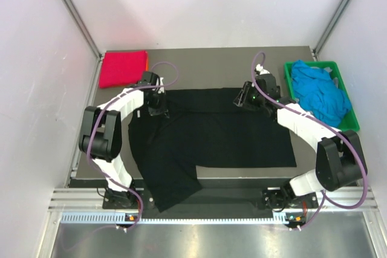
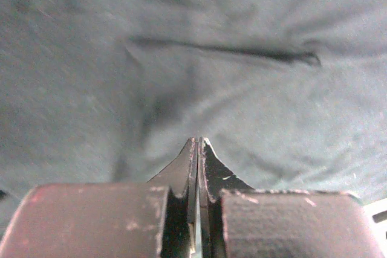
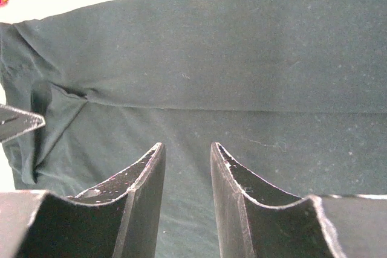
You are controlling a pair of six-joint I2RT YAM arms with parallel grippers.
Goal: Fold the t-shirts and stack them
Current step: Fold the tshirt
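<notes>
Left pincer empty over black t-shirt (jaws together); right pincer half-open, empty.

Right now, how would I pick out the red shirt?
On the table, find the far left corner, beyond the left arm. The red shirt lies there, folded into a rectangle; the black shirt is spread out, the blue ones crumpled in a crate.

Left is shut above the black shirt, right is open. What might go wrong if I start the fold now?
1. The left gripper seems to pinch only a thin pucker of the black t-shirt; it may slip out on lifting.
2. The right gripper is open above the cloth and holds nothing, so lifting now would fold nothing.
3. Part of the shirt hangs off the table's near edge and may drag.
</notes>
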